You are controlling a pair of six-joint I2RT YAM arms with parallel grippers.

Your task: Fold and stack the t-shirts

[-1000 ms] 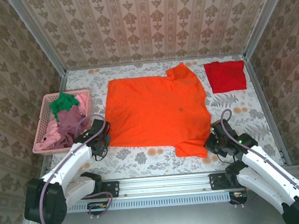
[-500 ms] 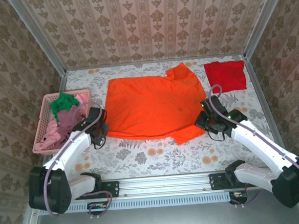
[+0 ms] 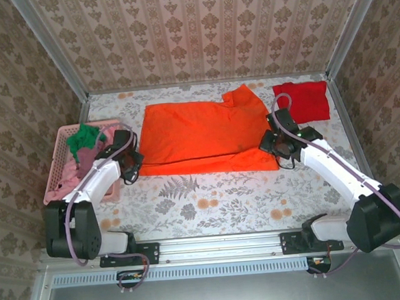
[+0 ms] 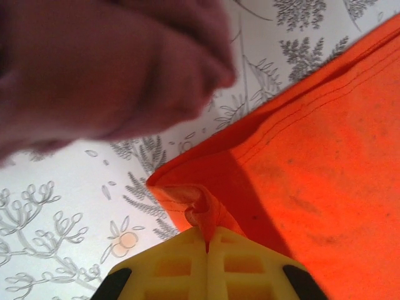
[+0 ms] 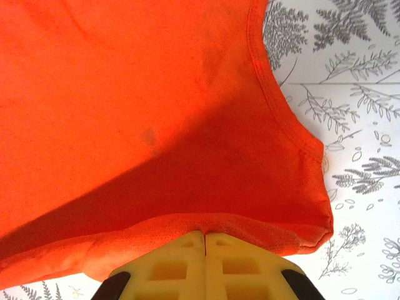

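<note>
Orange shirt: the orange shirt lies on the table, in the middle and a bit toward 12 o'clock. Its near part looks doubled over, so it makes a wide, short shape. One sleeve sticks out at 1 o'clock.
Left gripper: the left gripper is at the shirt's 8 o'clock corner. In the left wrist view, the left gripper has its yellow fingers pressed together, pinching a bunched bit of orange cloth.
Right gripper: the right gripper is at the shirt's 4 o'clock corner. In the right wrist view, the right gripper also squeezes the orange edge, with no gap between the fingers.
Red shirt: the red shirt sits at 1 o'clock, apart from the orange one. It looks like a small neat square.
Basket: the basket is at 9 o'clock. A green shirt, a mauve shirt and a pink shirt are heaped inside.
Done: the red shirt seems folded.
In hand: I think this is the first fold of the orange shirt.
Left to do: the orange shirt likely needs more folds, then goes on the red one. The basket shirts are not folded yet.
</note>
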